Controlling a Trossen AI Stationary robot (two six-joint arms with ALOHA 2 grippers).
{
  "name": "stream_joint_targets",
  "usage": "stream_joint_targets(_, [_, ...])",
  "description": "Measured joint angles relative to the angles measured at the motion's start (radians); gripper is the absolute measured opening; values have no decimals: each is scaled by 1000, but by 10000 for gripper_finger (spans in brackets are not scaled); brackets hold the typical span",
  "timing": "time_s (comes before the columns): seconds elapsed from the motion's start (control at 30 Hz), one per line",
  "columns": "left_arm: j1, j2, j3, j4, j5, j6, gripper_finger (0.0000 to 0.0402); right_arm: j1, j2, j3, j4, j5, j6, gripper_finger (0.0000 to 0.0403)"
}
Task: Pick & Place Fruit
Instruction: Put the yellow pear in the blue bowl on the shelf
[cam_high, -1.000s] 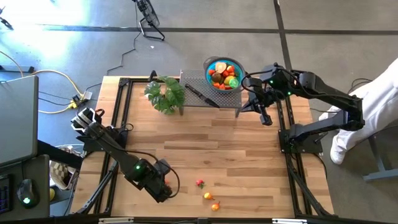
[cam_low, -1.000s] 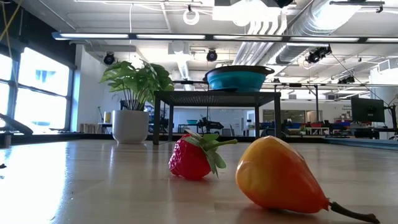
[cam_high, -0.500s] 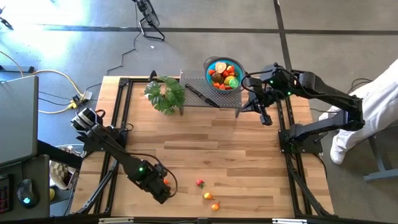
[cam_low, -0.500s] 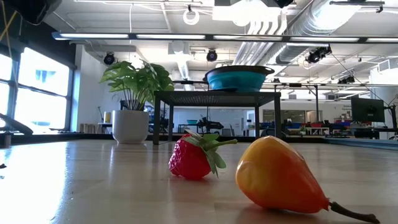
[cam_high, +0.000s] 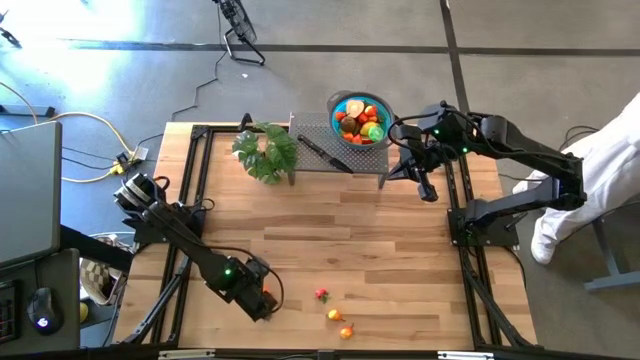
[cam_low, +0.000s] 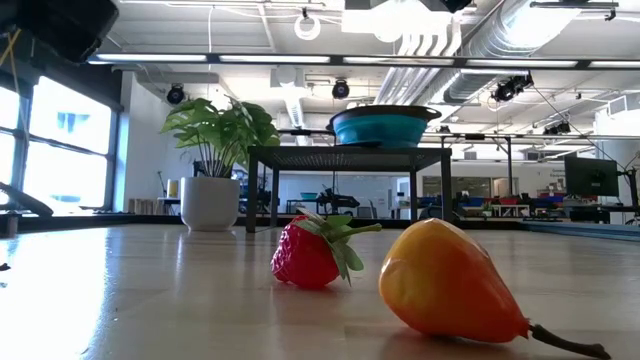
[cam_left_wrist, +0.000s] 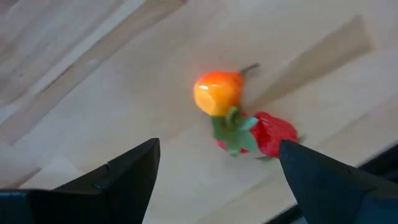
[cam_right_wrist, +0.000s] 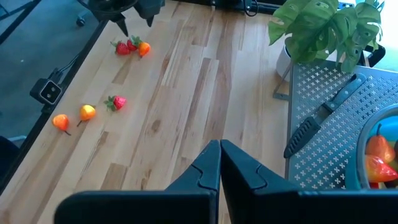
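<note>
My left gripper (cam_left_wrist: 217, 180) hovers open near the table's front edge, left of centre (cam_high: 263, 298). An orange fruit (cam_left_wrist: 217, 93) and a red strawberry (cam_left_wrist: 261, 134) lie on the wood ahead of its fingers, untouched. A little to the right lie another strawberry (cam_high: 321, 294) and two orange fruits (cam_high: 335, 315) (cam_high: 346, 331). The low view shows the strawberry (cam_low: 310, 255) and a pear-shaped orange piece (cam_low: 445, 280) close up. The blue bowl (cam_high: 336, 108), holding several fruits, stands on a grey rack at the far edge. My right gripper (cam_high: 430, 192) waits shut beside the rack.
A potted leafy plant (cam_high: 266, 152) stands at the far edge, left of the rack (cam_high: 318, 133). A black-handled knife (cam_high: 322, 153) lies on the rack. A person in white (cam_high: 600, 170) stands beyond the table's right edge. Bare wood spans the table's middle (cam_high: 340, 230).
A dark part of my left arm has come into the top left corner of the low view and grown larger there. The fruits on the table have not moved.
</note>
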Motion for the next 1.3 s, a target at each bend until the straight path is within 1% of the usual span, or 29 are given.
stream_joint_targets(0.1, [0,0,-23,4,-1,-47,322,0,0,0,0,0,-1,4])
stream_joint_targets(0.2, [0,0,-56,64,-2,-74,322,0,0,0,0,0,-2,3])
stream_joint_targets(0.33, [0,0,-93,167,-2,-78,322,0,0,0,1,0,-3,4])
stream_joint_targets(0.47, [0,0,-121,213,-6,-73,322,0,0,0,15,0,-3,3])
stream_joint_targets(0.77, [0,0,-126,210,-47,-62,322,0,0,0,23,0,-3,3])
stream_joint_targets(1.3, [0,0,-126,143,-52,-63,322,0,0,0,23,0,-3,3])
